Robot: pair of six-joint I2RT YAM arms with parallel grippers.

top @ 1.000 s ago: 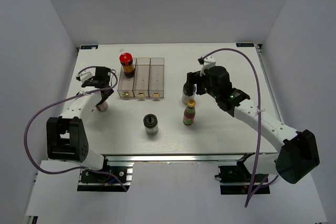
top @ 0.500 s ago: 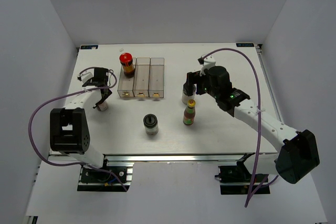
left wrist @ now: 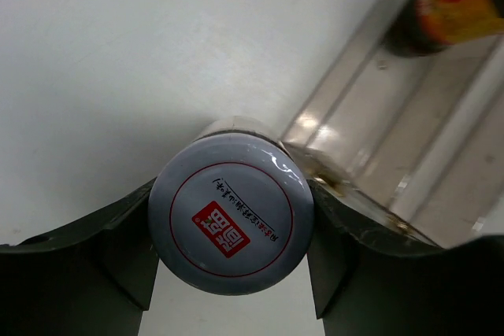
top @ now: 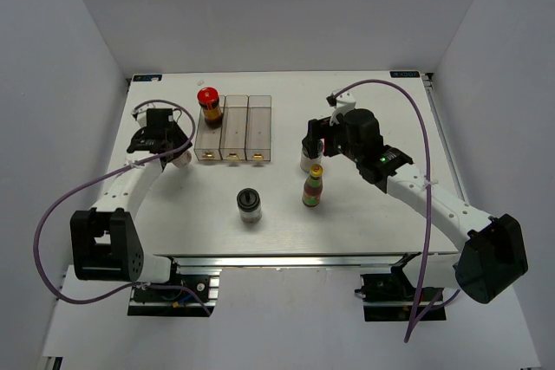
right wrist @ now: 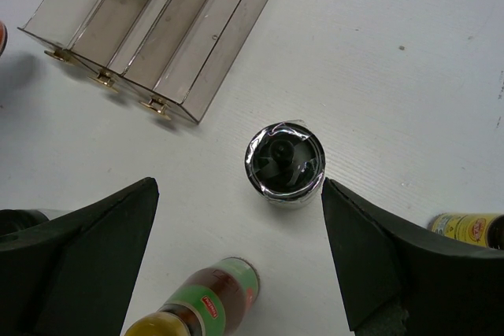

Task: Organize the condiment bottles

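Observation:
My left gripper (top: 173, 152) (left wrist: 231, 222) is shut on a small bottle with a pale grey cap and a red logo (left wrist: 231, 224) (top: 179, 159), right at the front left corner of the clear rack (top: 234, 127) (left wrist: 394, 139). A red-capped dark-sauce bottle (top: 207, 103) (left wrist: 457, 5) stands in the rack's left slot. My right gripper (top: 312, 140) (right wrist: 238, 186) hangs open above a black-capped jar (right wrist: 284, 164) (top: 307, 160). The yellow-capped bottle (top: 314, 186) (right wrist: 209, 304) stands just in front of that jar. A second black-capped jar (top: 250, 204) stands mid-table near the front.
The rack's (right wrist: 157, 29) middle and right slots hold nothing. A bottle with a yellow label (right wrist: 472, 230) shows at the right edge of the right wrist view. White walls enclose the table (top: 373, 214) on three sides.
My left gripper has shut on the pale-capped bottle and carried it up and right, to the rack's front left corner. The right arm has stayed still.

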